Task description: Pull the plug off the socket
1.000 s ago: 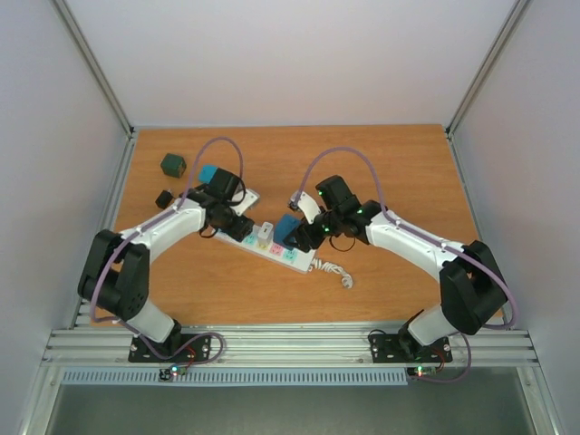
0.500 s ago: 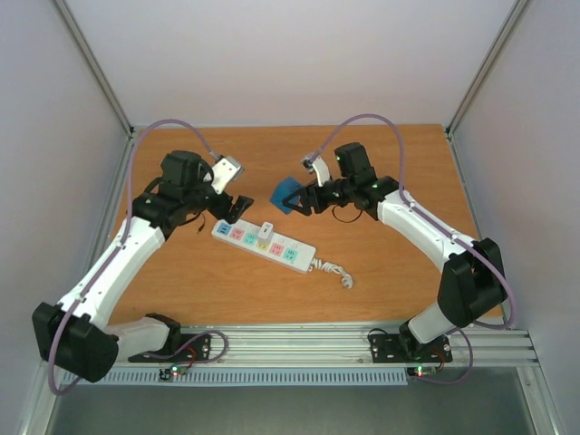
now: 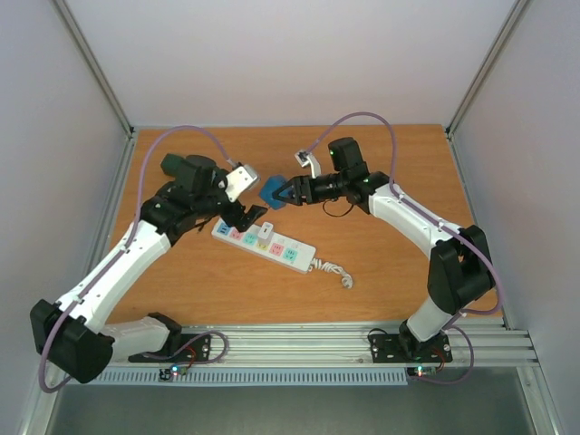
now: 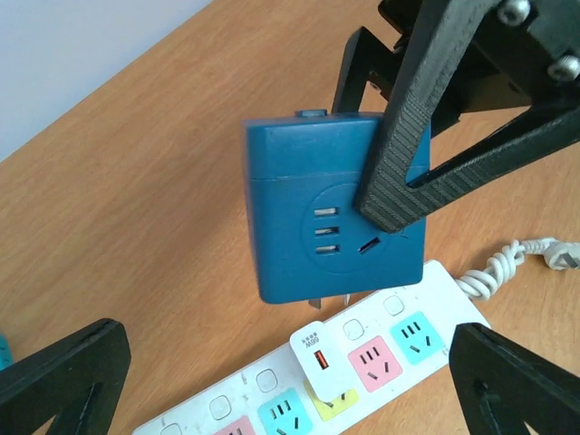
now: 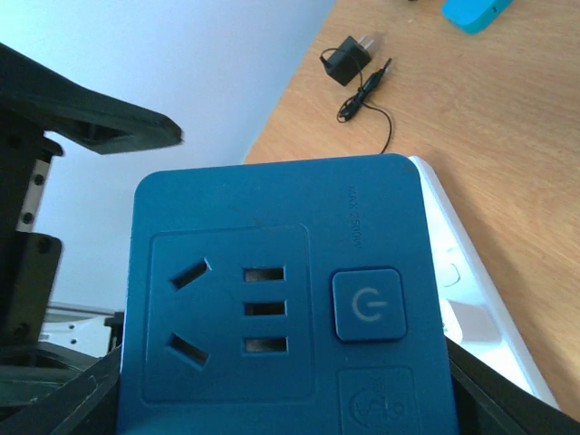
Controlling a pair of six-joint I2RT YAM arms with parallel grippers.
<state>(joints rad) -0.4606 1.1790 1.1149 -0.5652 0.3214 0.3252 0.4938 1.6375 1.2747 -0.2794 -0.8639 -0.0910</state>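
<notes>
my right pincer [image 3: 281, 194], clamped on the blue plug [image 3: 268, 191], has carried it slightly left, clear of the socket [image 3: 272, 245] lying unmoved mid-frame, while my left pincer [image 3: 246, 214] gapes wide, empty.

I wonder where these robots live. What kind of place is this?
Probably a robot test booth. The left arm and right arm are bolted to a metal rail by a wooden table, plain white walls close it in, with a power strip and blue plug to practise on.
</notes>
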